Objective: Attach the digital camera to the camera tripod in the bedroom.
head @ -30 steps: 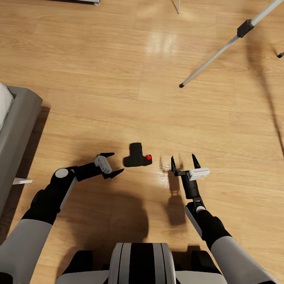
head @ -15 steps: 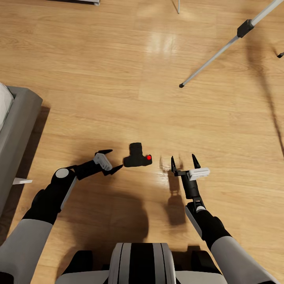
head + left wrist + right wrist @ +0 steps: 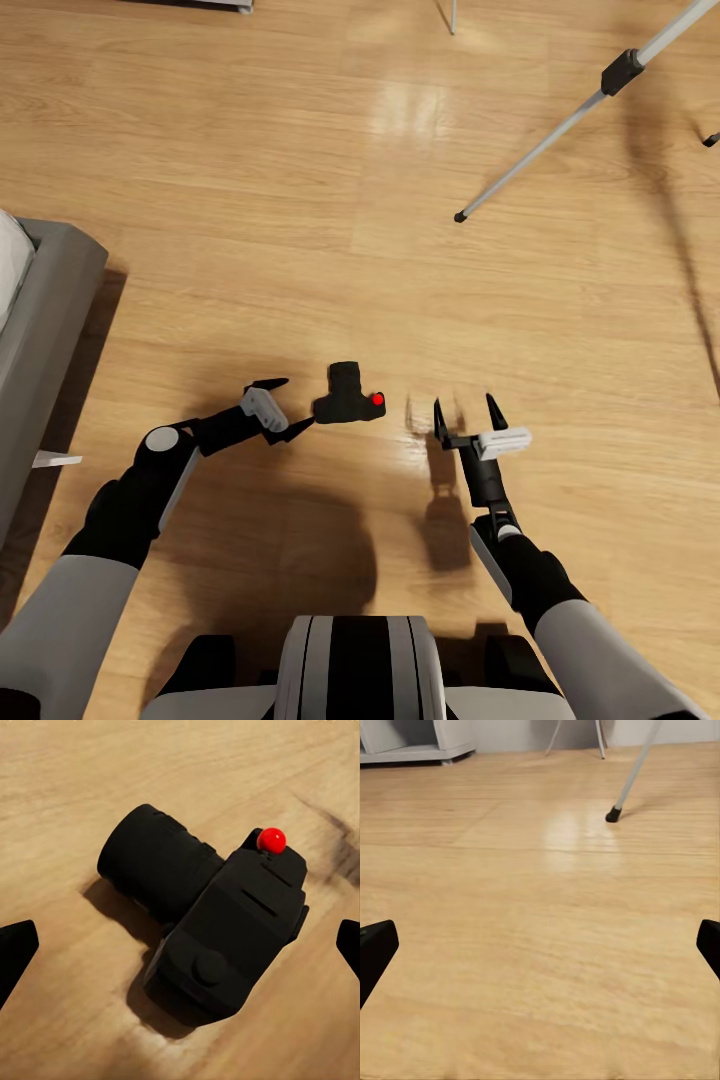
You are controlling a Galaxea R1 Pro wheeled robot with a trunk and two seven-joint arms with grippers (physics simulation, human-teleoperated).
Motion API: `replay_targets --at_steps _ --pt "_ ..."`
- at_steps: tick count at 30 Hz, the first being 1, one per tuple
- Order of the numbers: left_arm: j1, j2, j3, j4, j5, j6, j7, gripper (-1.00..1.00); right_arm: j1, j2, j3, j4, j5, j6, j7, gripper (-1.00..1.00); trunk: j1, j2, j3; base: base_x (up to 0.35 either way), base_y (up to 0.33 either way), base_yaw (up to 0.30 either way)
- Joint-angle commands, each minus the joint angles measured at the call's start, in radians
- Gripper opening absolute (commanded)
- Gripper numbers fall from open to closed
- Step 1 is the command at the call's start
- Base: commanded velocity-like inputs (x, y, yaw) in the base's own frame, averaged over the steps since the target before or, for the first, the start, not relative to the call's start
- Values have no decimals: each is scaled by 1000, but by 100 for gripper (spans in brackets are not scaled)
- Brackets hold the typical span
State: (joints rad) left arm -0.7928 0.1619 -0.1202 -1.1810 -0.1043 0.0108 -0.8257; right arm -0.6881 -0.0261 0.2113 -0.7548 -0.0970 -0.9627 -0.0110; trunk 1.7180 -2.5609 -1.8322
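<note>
Where wrist-seen, digital camera lens-forward

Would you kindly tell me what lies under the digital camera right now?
The digital camera lies on the light wooden floor, casting a dark shadow beside the lens. The patch of floor directly beneath its body is covered, so nothing there can be checked.

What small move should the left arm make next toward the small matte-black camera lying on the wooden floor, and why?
Probably ease the left gripper a little further forward, so that its open fingers come around the matte-black digital camera before closing. In the head view the fingertips sit just short of the body; in the left wrist view the camera lies centred between them, unheld on the light wooden plank floor.
</note>
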Motion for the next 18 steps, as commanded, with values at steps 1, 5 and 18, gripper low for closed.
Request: replay_targets --at_steps 1,5,18 --pt "0 -1 -1 -1 -5 1 -2 100 -1 -1 7 5 -10 -3 -1 100 0 0 0 0 0 0" --pt "0 -12 -3 8 -5 0 -1 100 -1 -1 6 17 -10 -4 -2 100 0 0 0 0 0 0" --pt "0 -18 -3 45 -5 -2 1 100 -1 -1 4 23 -11 -4 -4 100 0 0 0 0 0 0"
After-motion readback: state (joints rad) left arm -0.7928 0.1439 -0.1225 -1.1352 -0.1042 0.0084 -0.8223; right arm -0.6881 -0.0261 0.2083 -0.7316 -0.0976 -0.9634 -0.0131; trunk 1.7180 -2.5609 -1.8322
